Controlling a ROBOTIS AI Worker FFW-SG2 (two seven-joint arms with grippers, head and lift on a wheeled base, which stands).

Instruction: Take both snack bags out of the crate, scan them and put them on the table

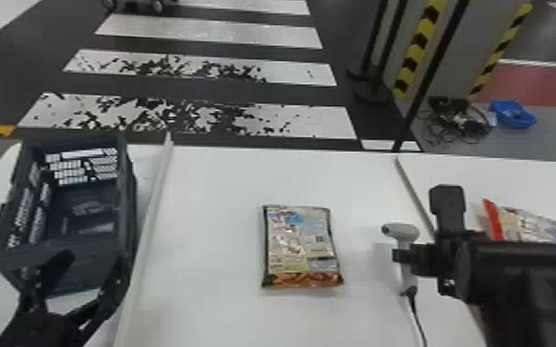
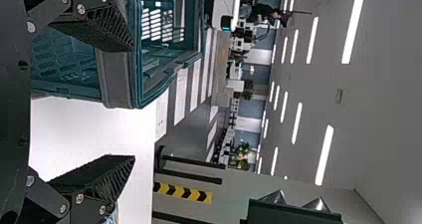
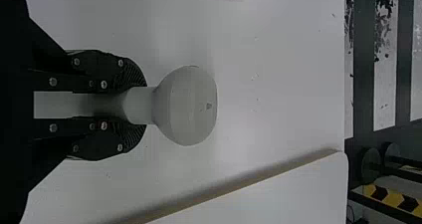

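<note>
Grey scanner (image 1: 408,230) in the right gripper (image 1: 401,255), dark crate (image 1: 97,265) by the left gripper (image 1: 94,262)

Head view: taking the middle bag (image 1: 300,244) as the centre of a clock, the crate stands toward nine o'clock, past a pale ridge (image 1: 154,198). It is open at the top, with slotted walls and light patches on its floor. The left gripper's spread fingers overlap its near wall; whether they touch it, I cannot tell. The middle bag lies flat on the white table (image 1: 212,207), its orange end toward six o'clock. The scanner is at three, with a dark cord (image 1: 415,314) running from its handle. Farther out at three lies the red-edged bag (image 1: 528,226), partly hidden by the right arm. On the floor at two sits a blue tub (image 1: 512,114); its contents are too small to tell.

Left wrist view: the left gripper is wide open with nothing between its fingers. One finger is in front of the crate, whose slotted sides show beside it.

Right wrist view: the right gripper is closed on the scanner's handle, a finger on each side, with the rounded head beyond the fingertips. An orange corner of the middle bag shows on the table, apart from the scanner.
</note>
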